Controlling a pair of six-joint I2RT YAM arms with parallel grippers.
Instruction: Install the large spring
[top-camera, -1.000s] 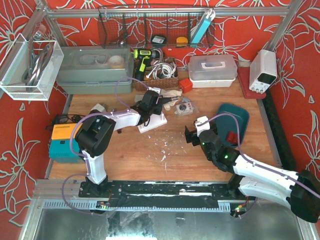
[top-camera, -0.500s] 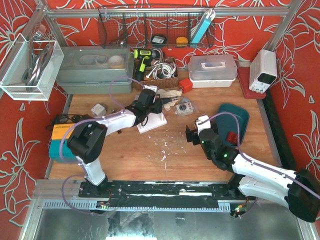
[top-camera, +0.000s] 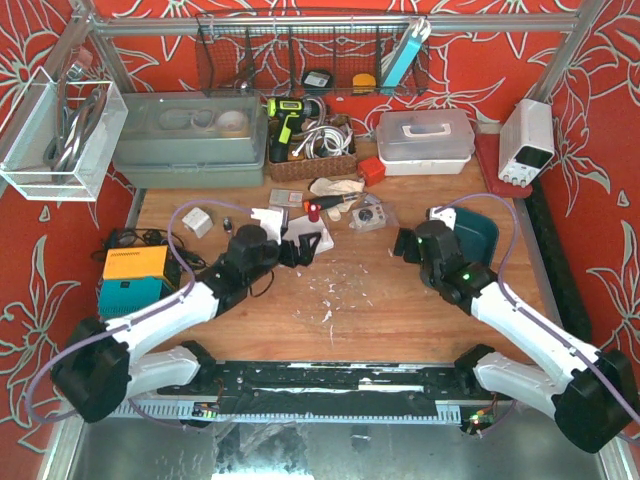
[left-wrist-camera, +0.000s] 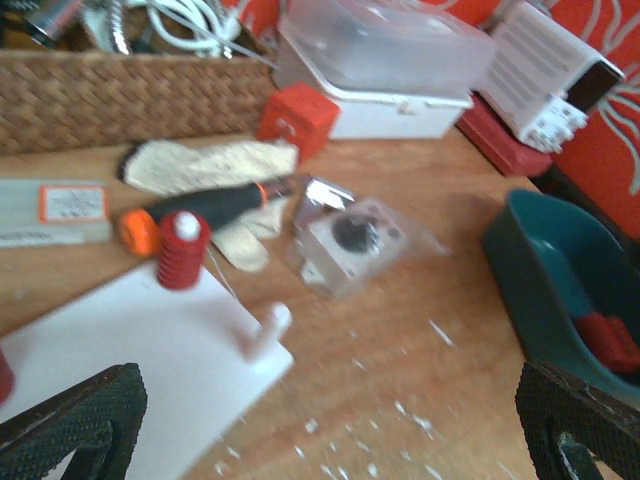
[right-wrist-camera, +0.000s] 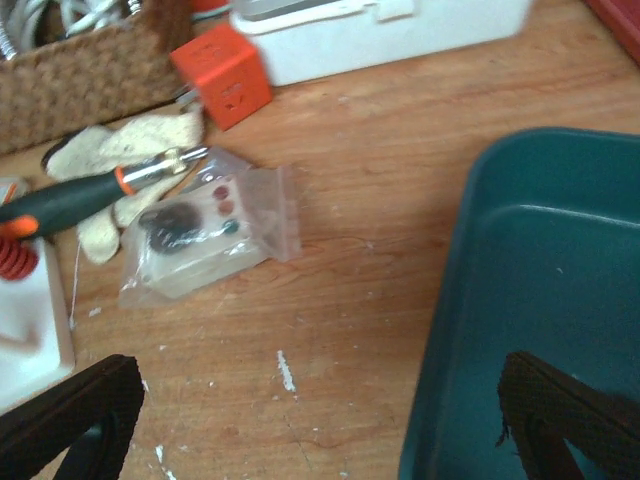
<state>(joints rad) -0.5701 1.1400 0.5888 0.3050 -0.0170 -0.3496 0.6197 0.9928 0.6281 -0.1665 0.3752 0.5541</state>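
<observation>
Left wrist: ribbed red cylindrical spring

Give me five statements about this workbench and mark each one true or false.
1. A red spring sits on a peg of the white board. True.
2. The left gripper is shut on a spring. False: its jaws stand wide apart with nothing between them.
3. The teal bin sits on the right arm's side. True.
4. The screwdriver stands upright in the wicker basket. False: it lies flat on the table, just beyond the board.
5. The right gripper is open and holds nothing. True.
</observation>
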